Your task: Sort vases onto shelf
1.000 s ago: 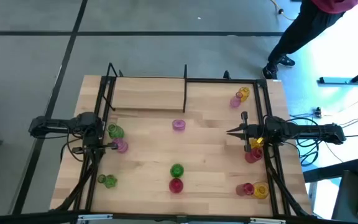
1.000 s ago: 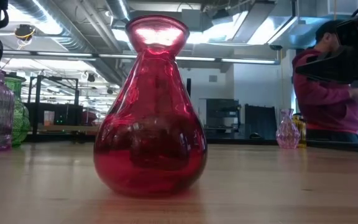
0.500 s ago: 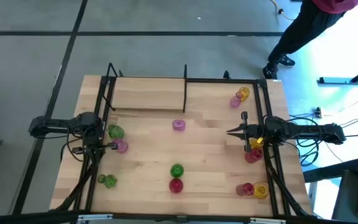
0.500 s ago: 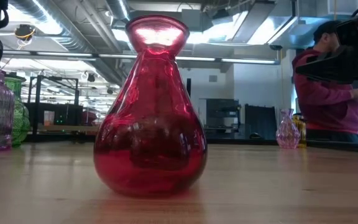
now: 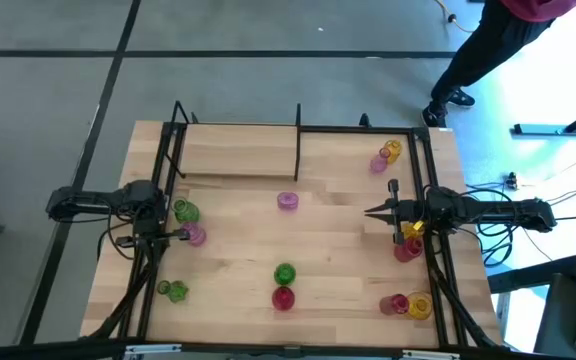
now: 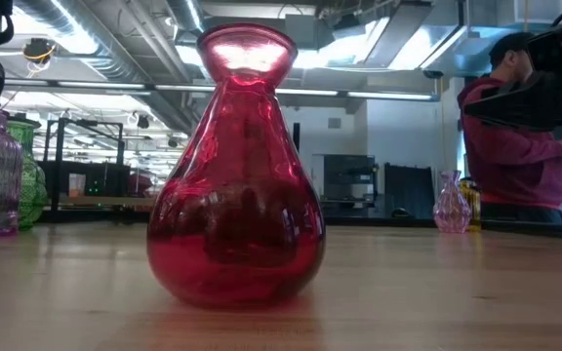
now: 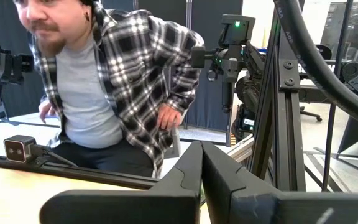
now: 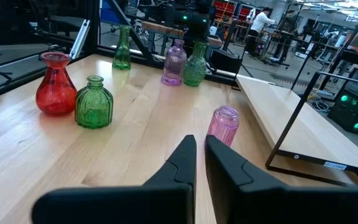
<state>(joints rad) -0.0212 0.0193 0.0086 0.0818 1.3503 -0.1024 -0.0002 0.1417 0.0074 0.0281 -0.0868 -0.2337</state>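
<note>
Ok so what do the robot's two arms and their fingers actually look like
Both arms are dark, nearly black, slim jointed tubes. The left arm and right arm each end in a blocky wrist with thin dark cables trailing off it. Each gripper has two matte black, wedge-shaped fingers tapering to a narrow tip, as on the right gripper and the left gripper. A few pale scuff marks show on the left gripper.

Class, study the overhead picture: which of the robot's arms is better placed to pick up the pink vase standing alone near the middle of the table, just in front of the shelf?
Probably the right: its end effector points at the pink vase across bare table, fingers shut. The left end effector sits behind two nearer vases.
</note>
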